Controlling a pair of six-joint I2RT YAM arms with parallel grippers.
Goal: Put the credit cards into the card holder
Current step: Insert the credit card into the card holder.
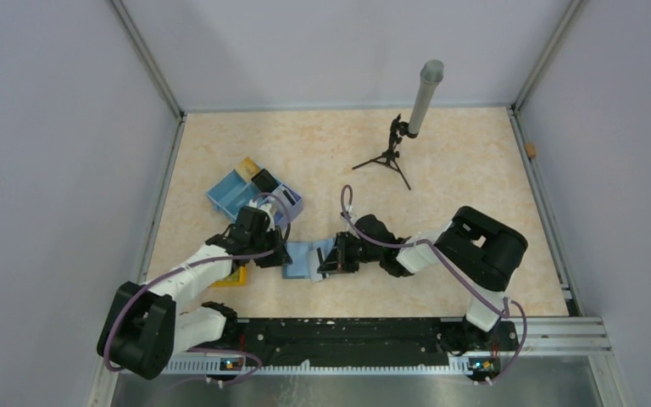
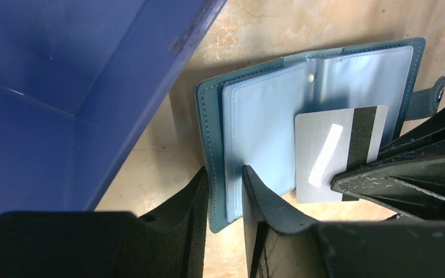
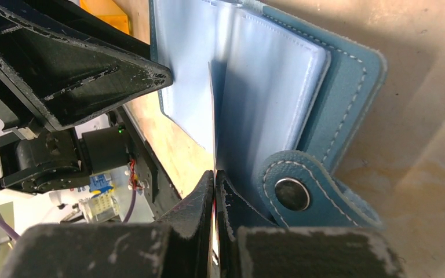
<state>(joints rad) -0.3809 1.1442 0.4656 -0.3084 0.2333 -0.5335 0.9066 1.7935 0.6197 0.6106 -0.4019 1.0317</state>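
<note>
In the top view, the holder [image 1: 302,257] is seen lying open on the table [image 1: 441,212], between the two arms. The left gripper [image 1: 276,254] is set at the holder's left edge and the right gripper [image 1: 329,257] at its right edge. A blue tray [image 1: 236,193] stands just behind the holder to the left. A yellow block [image 1: 234,276] lies just left of the holder, partly under the left arm. A tripod [image 1: 392,153] stands well behind it to the right. A card can be made out by the right gripper's fingers.

In the left wrist view, the holder's left cover and its pale blue sleeves are caught between the left gripper's fingers, which are drawn in to a narrow gap on that edge. A silvery card [image 2: 324,145], marked with a dark stripe and a white strip, is laid over the holder's right half. Its lower right corner is pinched by the right gripper. The clasp [image 2: 433,95] sticks out from the holder's right cover. The tray's wall is seen just left of the holder.

In the right wrist view, the right gripper's fingers are pressed together on the card, which is seen edge-on as a thin line running up against the holder's sleeves. Whether its far edge is inside a sleeve cannot be told. The clasp, with its metal snap, lies just right of the fingers. The left gripper is seen at the holder's far side.
</note>
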